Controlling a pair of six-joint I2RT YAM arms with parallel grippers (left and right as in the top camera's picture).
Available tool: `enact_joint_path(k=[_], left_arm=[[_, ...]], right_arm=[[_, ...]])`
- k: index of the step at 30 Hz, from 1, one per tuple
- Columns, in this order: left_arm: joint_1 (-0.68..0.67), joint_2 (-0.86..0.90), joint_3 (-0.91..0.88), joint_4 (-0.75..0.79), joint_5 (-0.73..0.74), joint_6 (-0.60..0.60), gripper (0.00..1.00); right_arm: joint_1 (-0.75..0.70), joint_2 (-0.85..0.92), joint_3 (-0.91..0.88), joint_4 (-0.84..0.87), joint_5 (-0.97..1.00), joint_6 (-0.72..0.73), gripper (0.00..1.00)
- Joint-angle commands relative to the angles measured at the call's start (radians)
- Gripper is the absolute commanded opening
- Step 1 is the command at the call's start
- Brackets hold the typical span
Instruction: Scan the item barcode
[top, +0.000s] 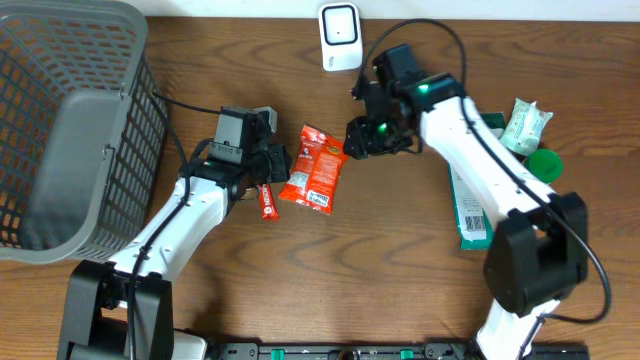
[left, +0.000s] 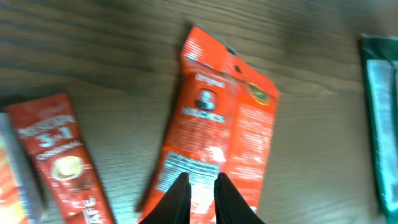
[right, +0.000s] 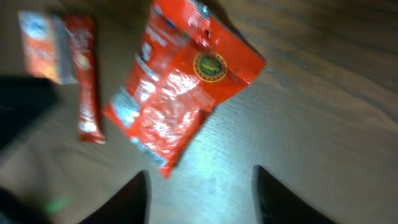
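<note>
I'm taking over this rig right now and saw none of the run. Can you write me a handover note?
Left gripper: jaws almost together at the near edge of the red snack packet; whether it has a grip cannot be told.
Right gripper: open and empty, hovering by the packet's other end.
The packet lies flat on the table between the arms. The white scanner stands at the far edge.
Done: both arms are at the packet.
Left: lift the packet and show its barcode to the scanner.
</note>
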Motion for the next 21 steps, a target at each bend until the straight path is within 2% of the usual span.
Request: enact_joint_path(k=[1,5,8,12,17,21], left_arm=[[-0.002,0.027,0.023,0.016,0.076,0.029,0.16],[-0.003,0.074,0.022,0.045,0.076,0.058,0.16],[-0.019,0.134,0.022,0.093,0.075,0.058,0.17],[-0.061,0.222,0.022,0.146,0.074,0.058,0.17],[-0.071,0.267,0.022,0.154,0.055,0.062,0.17],[-0.071,0.286,0.022,0.148,0.047,0.066,0.17]], right_arm=[[-0.037,-0.009,-0.009,-0.021,-0.092,0.038,0.61],[-0.045,0.019,-0.050,0.018,-0.128,0.078,0.63],[-0.039,0.040,-0.136,0.141,-0.164,0.128,0.61],[-0.040,0.046,-0.322,0.414,-0.233,0.222,0.60],[-0.046,0.047,-0.469,0.692,-0.354,0.265,0.62],[-0.032,0.047,-0.582,0.892,-0.364,0.350,0.63]])
